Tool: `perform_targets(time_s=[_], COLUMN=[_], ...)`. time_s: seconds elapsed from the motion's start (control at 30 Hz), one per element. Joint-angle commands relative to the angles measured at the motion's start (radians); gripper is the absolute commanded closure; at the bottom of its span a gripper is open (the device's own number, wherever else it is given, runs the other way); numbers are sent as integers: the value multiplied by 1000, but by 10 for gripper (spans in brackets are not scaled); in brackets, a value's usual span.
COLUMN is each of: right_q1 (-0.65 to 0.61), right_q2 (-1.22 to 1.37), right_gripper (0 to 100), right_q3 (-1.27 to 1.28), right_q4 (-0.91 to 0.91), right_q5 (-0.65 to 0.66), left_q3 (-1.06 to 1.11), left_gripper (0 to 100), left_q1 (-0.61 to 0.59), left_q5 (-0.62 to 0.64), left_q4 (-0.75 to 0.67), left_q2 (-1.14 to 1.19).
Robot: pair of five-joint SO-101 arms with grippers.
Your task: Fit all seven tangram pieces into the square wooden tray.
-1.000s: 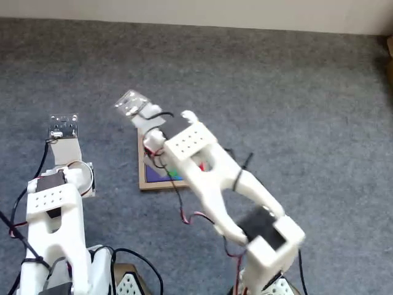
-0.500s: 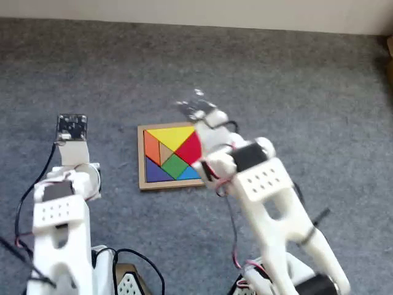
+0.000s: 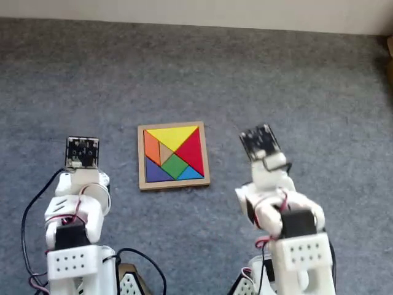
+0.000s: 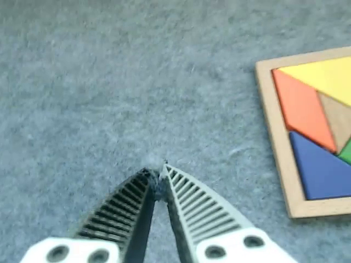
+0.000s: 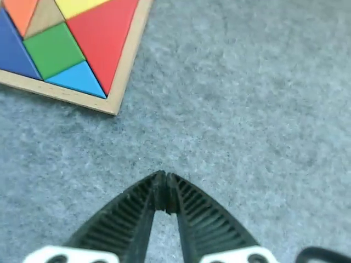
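The square wooden tray (image 3: 140, 158) lies on the grey carpet between the two arms. Inside it sit the coloured tangram pieces: yellow (image 3: 171, 136), red (image 3: 193, 151), orange (image 3: 151, 149), tan, green (image 3: 175, 165), dark blue and light blue. My left gripper (image 4: 161, 174) is shut and empty over bare carpet to the left of the tray (image 4: 277, 148). My right gripper (image 5: 164, 178) is shut and empty over carpet to the right of the tray (image 5: 127, 60), a short way off its near corner.
Grey carpet (image 3: 276, 80) surrounds the tray on all sides. A pale wall strip (image 3: 196, 12) runs along the far edge. Cables trail beside both arm bases at the near edge.
The right arm has pulled back from over the tray to its own side, uncovering the filled tray. The left arm has risen a little.
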Motion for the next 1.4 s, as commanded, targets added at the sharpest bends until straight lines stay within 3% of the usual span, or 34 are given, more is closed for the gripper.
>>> perform_targets(time_s=[0.0, 0.33, 0.8, 1.0, 1.13, 1.37], right_q1=[38, 139, 148, 157, 159, 159], right_q2=[-214, -653, -627, -618, -618, -634], right_gripper=[983, 983, 995, 995, 994, 994], right_q3=[131, 524, 773, 769, 769, 769], right_q4=[-2, -139, -174, -156, 15, 22], right_q5=[3, 3, 5, 6, 8, 9], left_q3=[18, 96, 194, 194, 194, 194], left_gripper=[994, 992, 992, 992, 993, 994], left_q1=[45, 127, 193, 254, 248, 248], left_q5=[6, -52, -64, -64, -64, -64], left_q4=[91, 176, 115, 255, 374, 526], left_q2=[-150, -364, -354, -354, -354, -354])
